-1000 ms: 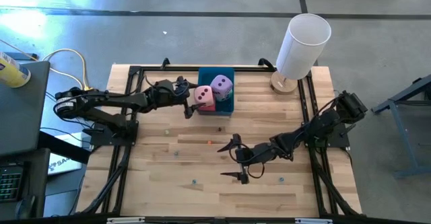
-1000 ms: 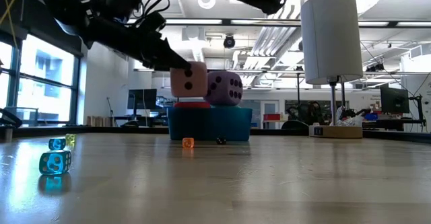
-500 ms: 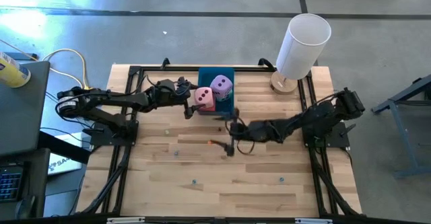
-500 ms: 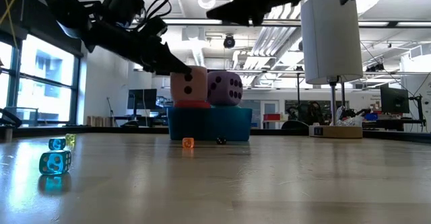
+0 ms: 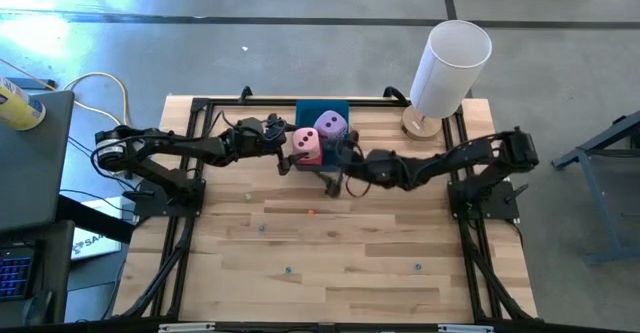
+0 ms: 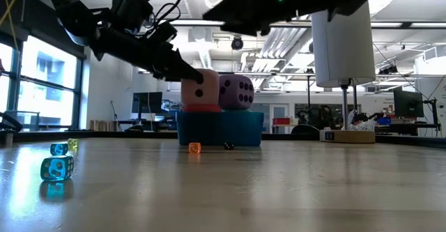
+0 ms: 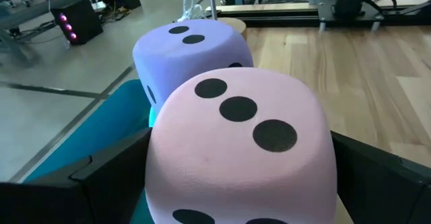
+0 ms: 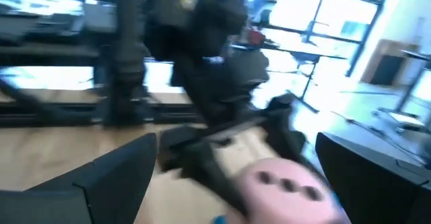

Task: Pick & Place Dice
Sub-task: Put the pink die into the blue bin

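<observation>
The blue tray point(image 5: 322, 113) stands at the table's far middle. In it a lilac die point(image 5: 331, 126) sits high on what lies beneath it. Beside it is the pink die point(image 5: 305, 144), three pips up, with my left gripper point(image 5: 287, 155) open around it. In the low view a red die point(image 6: 202, 109) shows just under the pink one; whether they touch I cannot tell. My right gripper point(image 5: 336, 169) hovers open and empty beside the tray's near right corner, pointing toward the pink die point(image 8: 289, 183). My left gripper is open around the pink die at two opposite side faces point(image 7: 160, 173), one finger point(image 7: 111, 173) on each side. The fingers come nearly level from the table's left. The die stays upright over the tray, its three-pip face up.
A white cylinder point(image 5: 450, 65) on a wooden base stands at the far right corner. Several tiny dice lie on the table: a cyan one point(image 6: 57, 168), a yellow one point(image 6: 72, 146), an orange one point(image 6: 194, 148) and a dark one point(image 6: 228, 145).
My right gripper has swung from the table's middle toward the far edge, up to the tray, and has stayed open. My left gripper has sunk a little and moved slightly right, and the pink die has come down closer to the red die.
</observation>
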Robot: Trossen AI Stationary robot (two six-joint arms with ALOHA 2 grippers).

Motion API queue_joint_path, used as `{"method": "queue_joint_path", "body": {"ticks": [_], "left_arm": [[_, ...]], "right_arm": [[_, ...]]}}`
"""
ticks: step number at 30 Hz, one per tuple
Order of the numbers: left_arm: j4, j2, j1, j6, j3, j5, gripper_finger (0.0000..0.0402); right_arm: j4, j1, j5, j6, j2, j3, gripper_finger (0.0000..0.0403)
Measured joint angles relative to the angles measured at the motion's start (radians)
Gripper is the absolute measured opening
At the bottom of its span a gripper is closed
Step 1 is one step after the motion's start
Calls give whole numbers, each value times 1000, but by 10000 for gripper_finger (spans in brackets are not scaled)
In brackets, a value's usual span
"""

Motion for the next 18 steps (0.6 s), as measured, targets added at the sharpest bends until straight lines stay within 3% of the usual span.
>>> {"method": "queue_joint_path", "body": {"ticks": [6, 12, 18], "left_arm": [[0, 1, 0, -9, -1, -1, 398], [-1, 1, 0, -11, -1, -2, 398], [-2, 1, 0, -14, -2, -2, 398]], "right_arm": [[-46, -109, 0, 76, 0, 0, 396], [-70, -141, -3, 109, 17, 12, 396], [-237, -137, 2, 89, 145, 195, 396]]}}
